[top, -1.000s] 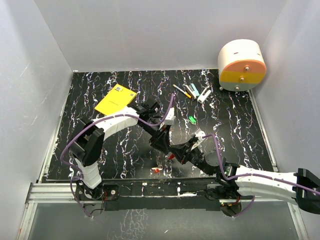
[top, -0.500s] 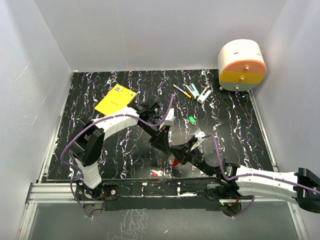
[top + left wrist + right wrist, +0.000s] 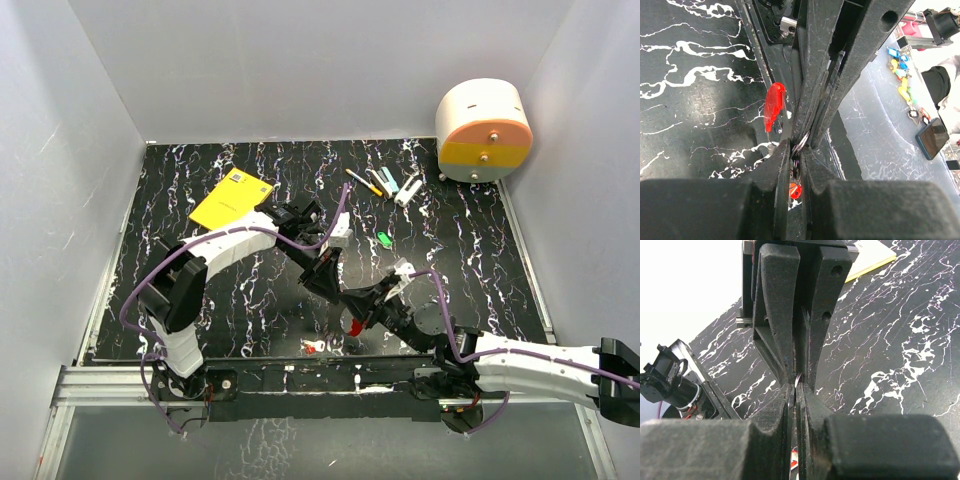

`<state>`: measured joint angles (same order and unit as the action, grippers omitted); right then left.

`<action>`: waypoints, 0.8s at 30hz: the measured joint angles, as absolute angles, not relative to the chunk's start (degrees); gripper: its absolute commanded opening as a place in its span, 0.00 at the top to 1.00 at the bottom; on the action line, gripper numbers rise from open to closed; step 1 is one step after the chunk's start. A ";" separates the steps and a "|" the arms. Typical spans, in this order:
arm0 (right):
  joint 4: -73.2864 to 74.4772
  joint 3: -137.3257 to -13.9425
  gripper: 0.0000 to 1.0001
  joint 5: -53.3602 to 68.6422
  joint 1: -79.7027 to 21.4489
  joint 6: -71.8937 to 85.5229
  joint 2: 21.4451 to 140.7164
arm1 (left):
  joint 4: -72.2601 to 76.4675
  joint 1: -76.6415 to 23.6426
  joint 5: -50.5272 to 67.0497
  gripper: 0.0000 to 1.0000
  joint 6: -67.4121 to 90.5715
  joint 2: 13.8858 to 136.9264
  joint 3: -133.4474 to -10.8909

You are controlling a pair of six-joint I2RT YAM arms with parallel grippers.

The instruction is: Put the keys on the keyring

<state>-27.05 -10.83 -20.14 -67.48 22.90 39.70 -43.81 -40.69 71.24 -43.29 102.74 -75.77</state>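
Keyring (image 3: 799, 146): thin stiff wire loop, likely slippery; left gripper (image 3: 796, 151), right gripper (image 3: 795, 389) both clamped tight on it. Red key (image 3: 774, 104): probably light, rigid; you take flat head.

The left arm arches out over the table and bends back, its left gripper (image 3: 330, 288) aimed at the near edge. The right arm lies low, its right gripper (image 3: 349, 303) reaching in from the right. They meet tip to tip, both pinched tight on one keyring (image 3: 798, 148).
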 measured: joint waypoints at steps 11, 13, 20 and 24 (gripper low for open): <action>-26.35 -10.33 0.92 -21.26 -67.61 25.65 37.71 | -43.05 -40.80 71.18 1.00 -41.89 102.30 -76.05; -25.47 -10.28 0.92 -21.37 -67.77 26.37 37.15 | -42.81 -41.01 70.76 1.00 -41.69 102.28 -76.07; -22.98 -9.52 0.89 -22.24 -67.79 29.28 34.33 | -41.82 -41.69 69.89 1.00 -40.88 102.00 -76.09; -20.43 -9.47 0.89 -22.68 -67.79 30.92 32.86 | -41.78 -41.69 69.04 1.00 -40.88 101.84 -76.09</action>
<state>-20.43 -9.47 -22.68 -67.79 30.92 32.86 -41.78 -41.69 69.04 -40.88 101.84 -76.09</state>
